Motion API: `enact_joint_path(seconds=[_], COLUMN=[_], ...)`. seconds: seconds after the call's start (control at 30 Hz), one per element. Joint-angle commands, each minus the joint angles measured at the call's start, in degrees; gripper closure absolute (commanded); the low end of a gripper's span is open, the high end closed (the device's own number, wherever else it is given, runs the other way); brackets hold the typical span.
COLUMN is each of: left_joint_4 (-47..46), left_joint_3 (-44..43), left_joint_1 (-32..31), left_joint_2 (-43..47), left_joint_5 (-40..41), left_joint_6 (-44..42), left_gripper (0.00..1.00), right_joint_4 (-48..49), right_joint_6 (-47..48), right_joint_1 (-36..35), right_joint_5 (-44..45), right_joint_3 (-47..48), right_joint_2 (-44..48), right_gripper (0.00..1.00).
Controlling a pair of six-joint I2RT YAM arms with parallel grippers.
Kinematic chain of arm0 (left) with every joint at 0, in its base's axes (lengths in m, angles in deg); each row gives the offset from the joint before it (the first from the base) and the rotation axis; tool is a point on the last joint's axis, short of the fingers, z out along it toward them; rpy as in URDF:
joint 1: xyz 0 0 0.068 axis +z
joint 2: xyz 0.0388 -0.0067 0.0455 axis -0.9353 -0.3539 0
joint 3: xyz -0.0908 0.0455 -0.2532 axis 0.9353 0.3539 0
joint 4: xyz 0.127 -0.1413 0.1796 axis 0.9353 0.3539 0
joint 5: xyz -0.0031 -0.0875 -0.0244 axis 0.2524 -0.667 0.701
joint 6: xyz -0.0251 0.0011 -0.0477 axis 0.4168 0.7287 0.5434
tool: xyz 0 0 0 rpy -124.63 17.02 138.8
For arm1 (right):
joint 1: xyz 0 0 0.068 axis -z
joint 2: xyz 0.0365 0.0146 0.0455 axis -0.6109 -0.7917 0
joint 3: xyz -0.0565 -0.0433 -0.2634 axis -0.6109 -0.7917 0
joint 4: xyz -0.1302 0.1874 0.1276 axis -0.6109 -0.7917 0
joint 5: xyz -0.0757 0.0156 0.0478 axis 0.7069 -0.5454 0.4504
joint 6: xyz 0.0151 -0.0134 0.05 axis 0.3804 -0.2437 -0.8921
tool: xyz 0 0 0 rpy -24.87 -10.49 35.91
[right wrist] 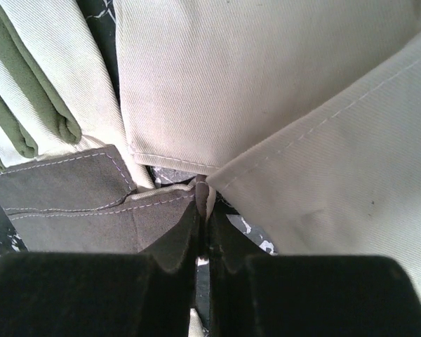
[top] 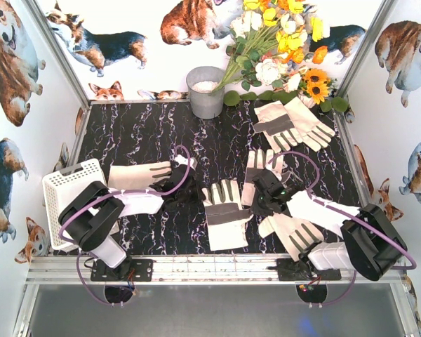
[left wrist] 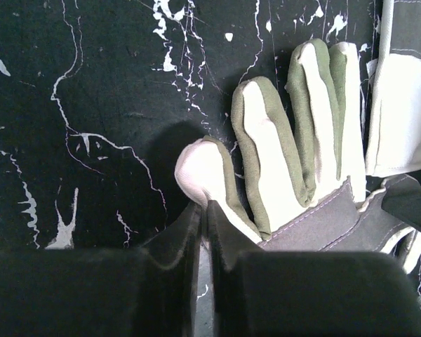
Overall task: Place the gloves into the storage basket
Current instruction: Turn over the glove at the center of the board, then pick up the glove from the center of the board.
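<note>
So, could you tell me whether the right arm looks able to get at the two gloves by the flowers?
Probably yes. The two gloves lie uncovered on its side, with only another glove and bare tabletop between them and the right gripper. Its jaws are shut, so they must open first.

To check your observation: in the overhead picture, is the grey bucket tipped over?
No, the bucket stands upright, its open mouth facing up.

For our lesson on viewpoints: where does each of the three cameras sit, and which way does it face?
Top external: above, behind the arms, looking down on the table; both arms show.
Left wrist: facing down at a glove; shut left pincer shows.
Right wrist: close over gloves; right pincer pinches a glove's thumb tip.
Shared: top and left wrist show the table.
</note>
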Motion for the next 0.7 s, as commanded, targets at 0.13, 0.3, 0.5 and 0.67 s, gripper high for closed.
enact_joint_path(seconds=[0.13,0.3,0.5,0.67], left_joint_4=[0.2,3.5,12.2,21.2], left_joint_3=[-0.1,-0.9,-3.9,-10.3], left_joint_1=[-0.1,-0.1,0.4,4.7], left_joint_2=[1.4,6.1,14.3,19.9], left_joint_5=[2.2,4.1,9.0,8.0], left_joint_6=[0.1,-2.4,-8.0,-15.6], left_gripper=[0.68,0.34,0.07,0.0], right_joint_4=[-1.0,-3.8,-7.7,-8.9], right_joint_6=[1.6,4.3,8.5,12.2], right_joint_1=[0.6,0.6,0.9,7.9], right_joint_5=[0.7,-1.4,0.0,-4.4], right_joint_3=[-1.1,0.4,4.6,8.5], right_joint_2=[2.6,11.1,23.0,23.7], right_gripper=[0.8,0.52,0.29,0.21])
